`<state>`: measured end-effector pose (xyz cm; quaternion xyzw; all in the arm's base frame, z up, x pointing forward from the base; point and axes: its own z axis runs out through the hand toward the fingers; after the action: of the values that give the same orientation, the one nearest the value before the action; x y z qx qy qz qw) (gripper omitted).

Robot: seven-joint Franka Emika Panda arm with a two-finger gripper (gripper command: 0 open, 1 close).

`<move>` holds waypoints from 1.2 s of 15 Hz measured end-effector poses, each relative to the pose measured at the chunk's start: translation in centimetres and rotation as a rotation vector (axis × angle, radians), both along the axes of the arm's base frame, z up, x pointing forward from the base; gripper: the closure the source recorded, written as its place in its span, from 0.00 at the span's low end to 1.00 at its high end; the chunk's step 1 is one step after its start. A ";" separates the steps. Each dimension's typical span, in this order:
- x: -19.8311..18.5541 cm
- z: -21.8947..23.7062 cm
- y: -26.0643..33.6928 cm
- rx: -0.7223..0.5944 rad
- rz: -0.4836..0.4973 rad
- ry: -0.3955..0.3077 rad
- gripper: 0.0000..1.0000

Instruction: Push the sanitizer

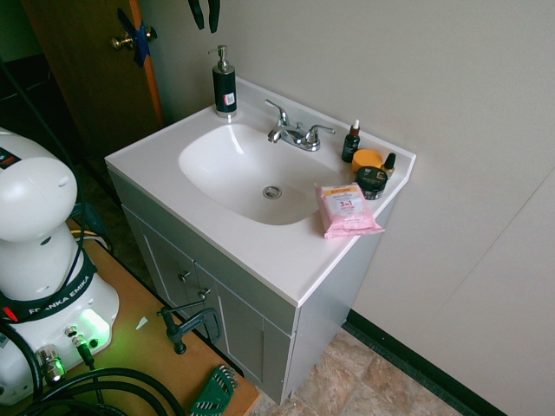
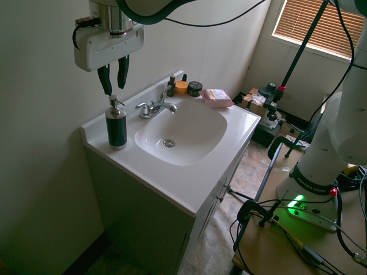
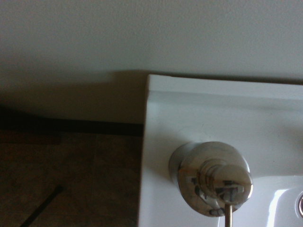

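Over the sanitizer (image 2: 116, 130): gripper (image 2: 113, 90), fingers pointing down, tips near the pump head; touching or not, cannot tell.
Jaws: parted, with a narrow gap between the fingers.
Sanitizer: upright on the white countertop (image 2: 189, 193), at nine o'clock from the sink basin (image 2: 192, 134) in the second exterior view.
Faucet (image 2: 155, 108): at eleven o'clock from the basin, same view.
Orange jar (image 2: 181, 87), dark jar (image 2: 195, 89), dropper bottle (image 2: 171, 87): grouped around twelve o'clock.
Pink packet (image 2: 217, 98): lying flat, between one and two o'clock.
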<state>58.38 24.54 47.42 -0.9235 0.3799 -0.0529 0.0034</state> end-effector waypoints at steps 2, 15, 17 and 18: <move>0.9 -0.5 -0.8 -0.006 -0.015 0.005 1.00; 2.6 -3.4 -1.5 -0.035 -0.029 0.033 1.00; 2.4 -3.5 -1.0 -0.036 -0.020 0.033 1.00; 2.3 -3.5 -0.7 -0.036 -0.016 0.034 1.00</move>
<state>60.69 23.80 43.91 -0.9211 0.3863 -0.0442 -0.0203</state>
